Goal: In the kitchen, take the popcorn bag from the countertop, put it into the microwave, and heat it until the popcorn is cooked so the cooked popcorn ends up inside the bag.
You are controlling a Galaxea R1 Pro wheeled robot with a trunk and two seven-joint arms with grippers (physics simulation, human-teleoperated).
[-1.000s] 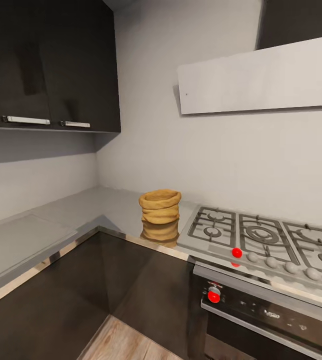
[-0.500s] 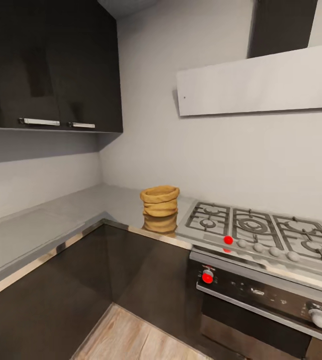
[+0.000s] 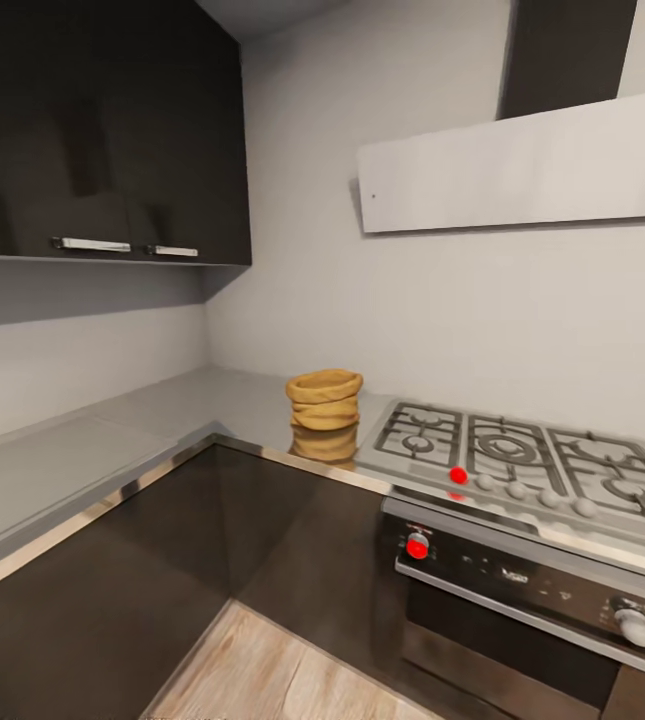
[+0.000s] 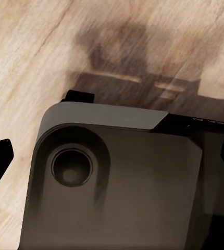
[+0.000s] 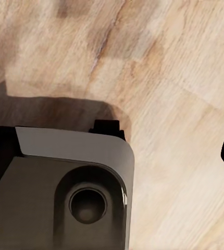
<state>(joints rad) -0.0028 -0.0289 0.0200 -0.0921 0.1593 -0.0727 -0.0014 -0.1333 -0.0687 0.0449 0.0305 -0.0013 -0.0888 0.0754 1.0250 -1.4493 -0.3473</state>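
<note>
The squat tan-orange paper popcorn bag [image 3: 324, 400] stands upright, mouth up, on the glossy grey steel countertop [image 3: 192, 405], just beside the steel gas hob [image 3: 522, 455]. Both wrist views face light wood floor [image 5: 174, 62]; I cannot tell either gripper's opening.

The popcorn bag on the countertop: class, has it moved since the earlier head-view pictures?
No. The popcorn bag sits on the countertop just left of the gas hob, as before; only the camera shifted.

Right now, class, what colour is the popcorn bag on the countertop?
Tan-orange, wrinkled paper; the popcorn bag shows best in the head view.
</note>
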